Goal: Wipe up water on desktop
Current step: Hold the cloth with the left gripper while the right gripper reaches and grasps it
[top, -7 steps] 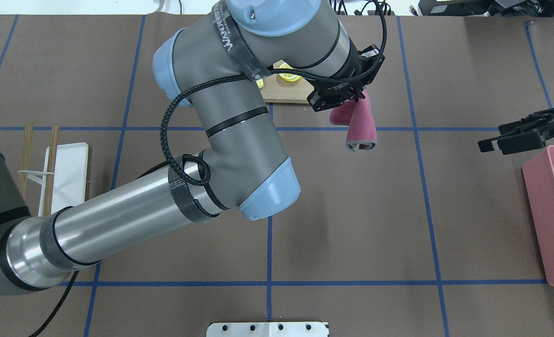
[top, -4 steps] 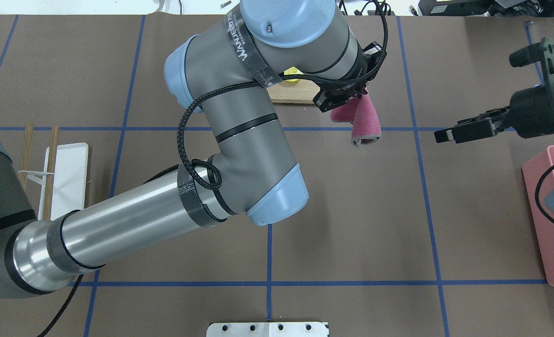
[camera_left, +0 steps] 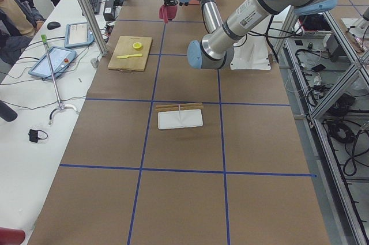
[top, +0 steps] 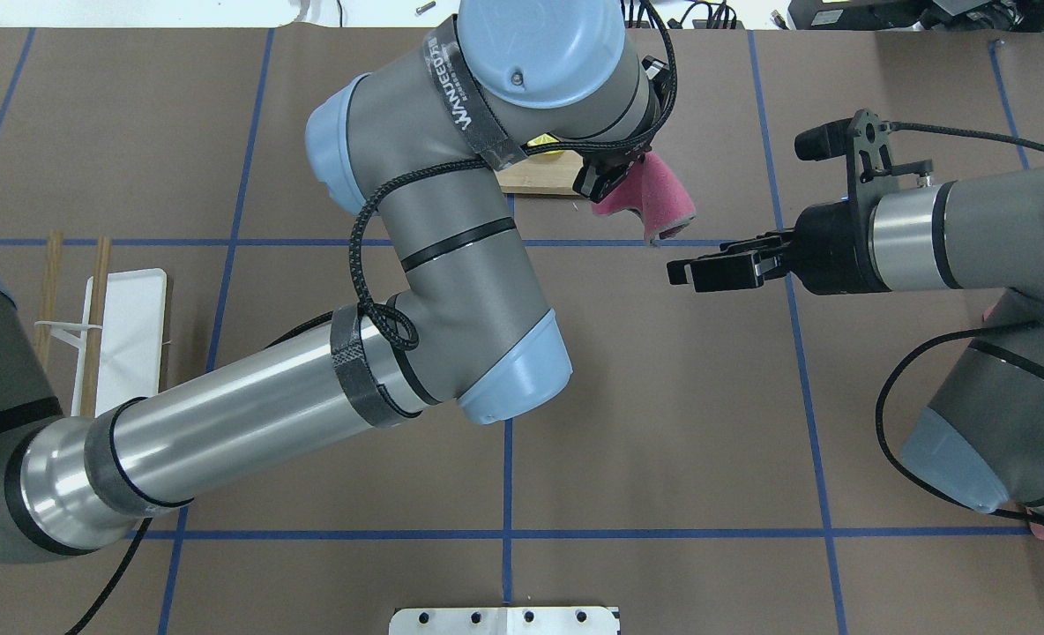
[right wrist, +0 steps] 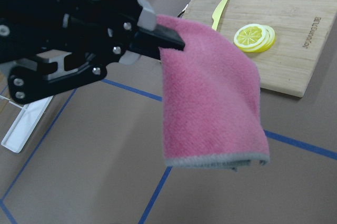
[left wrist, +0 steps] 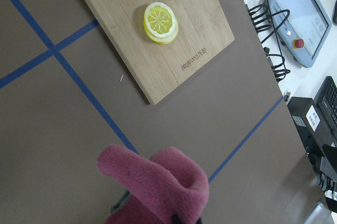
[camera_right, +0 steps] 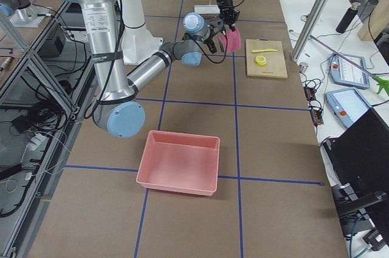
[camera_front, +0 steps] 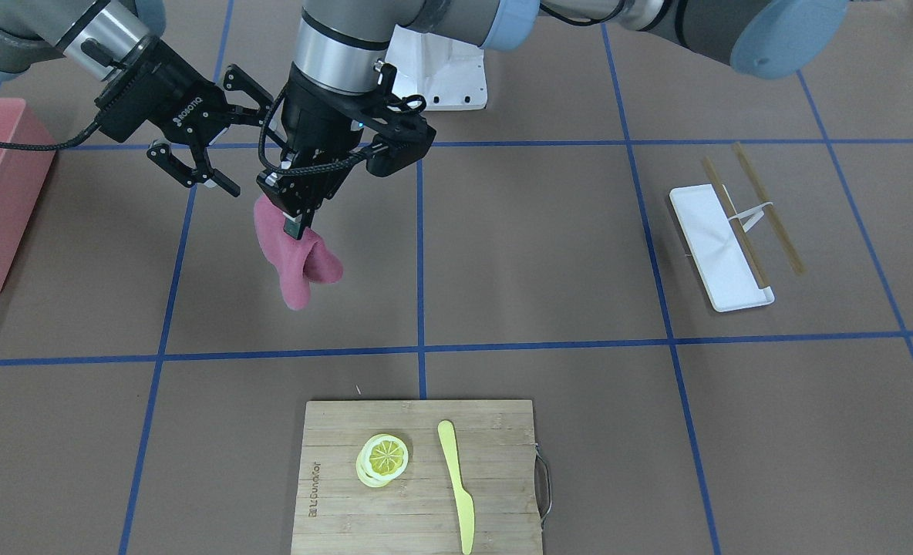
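L hand clenched on pink cloth, hanging over worktop | R hand released, near cloth | I'd lay it flat before wiping; no water visible

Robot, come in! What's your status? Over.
Left hand shut on pink cloth, held above desktop. Right hand open, close beside cloth. No water visible.

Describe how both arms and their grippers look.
The left arm and right arm are silver-grey tubes with pale blue joint caps and black bands. Black braided cables run along both; a black strap with white lettering wraps the left. The left gripper and right gripper are black, the right marked ROBOTIQ.
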`<state>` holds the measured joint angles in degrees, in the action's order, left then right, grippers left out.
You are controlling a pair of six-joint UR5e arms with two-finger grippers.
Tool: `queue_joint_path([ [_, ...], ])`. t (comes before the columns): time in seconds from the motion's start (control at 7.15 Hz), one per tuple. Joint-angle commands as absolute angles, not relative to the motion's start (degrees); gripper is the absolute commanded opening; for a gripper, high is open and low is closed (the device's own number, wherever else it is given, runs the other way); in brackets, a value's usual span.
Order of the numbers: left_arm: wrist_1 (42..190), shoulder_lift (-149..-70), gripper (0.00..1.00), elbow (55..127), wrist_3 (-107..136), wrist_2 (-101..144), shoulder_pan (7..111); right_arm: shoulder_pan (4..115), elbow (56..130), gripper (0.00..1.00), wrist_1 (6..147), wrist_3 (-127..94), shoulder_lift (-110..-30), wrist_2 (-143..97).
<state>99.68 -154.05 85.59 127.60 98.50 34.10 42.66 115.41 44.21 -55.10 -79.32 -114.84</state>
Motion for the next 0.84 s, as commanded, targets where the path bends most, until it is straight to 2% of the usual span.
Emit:
queue_joint_path([
  [0.0,94.52,-153.72,0.00,89.97,128.23,98.61,34.10,42.54,115.49,0.91,44.21,-50.13,-79.45,-109.01],
  [0.7,94.57,-153.55,0.00,91.14,129.46,98.61,33.75,34.65,116.46,0.91,41.84,-43.16,-80.33,-94.52],
])
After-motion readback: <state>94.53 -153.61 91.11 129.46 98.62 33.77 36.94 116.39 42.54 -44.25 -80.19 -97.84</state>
